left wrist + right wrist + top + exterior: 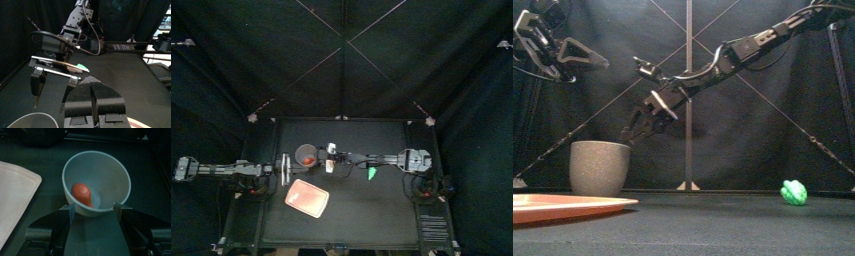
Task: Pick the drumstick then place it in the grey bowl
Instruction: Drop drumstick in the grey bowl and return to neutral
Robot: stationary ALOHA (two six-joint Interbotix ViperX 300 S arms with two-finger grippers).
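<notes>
- The right gripper hangs just above the grey speckled cup, its jaws spread wide and holding nothing.
- The drumstick lies at the bottom of the cup, which stands near the worktop's left edge.
- The left gripper rests raised at the left, jaws pressed together, empty.

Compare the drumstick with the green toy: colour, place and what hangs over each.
Colour: the drumstick is orange-red, the green toy bright green.
Place: the drumstick lies at the bottom of the grey cup; the green toy sits on the bare table, to the cup's right.
Above: the right gripper hangs over the drumstick's cup, jaws open; no gripper hangs over the green toy.
Shared: both are small toys, and neither is held.
</notes>
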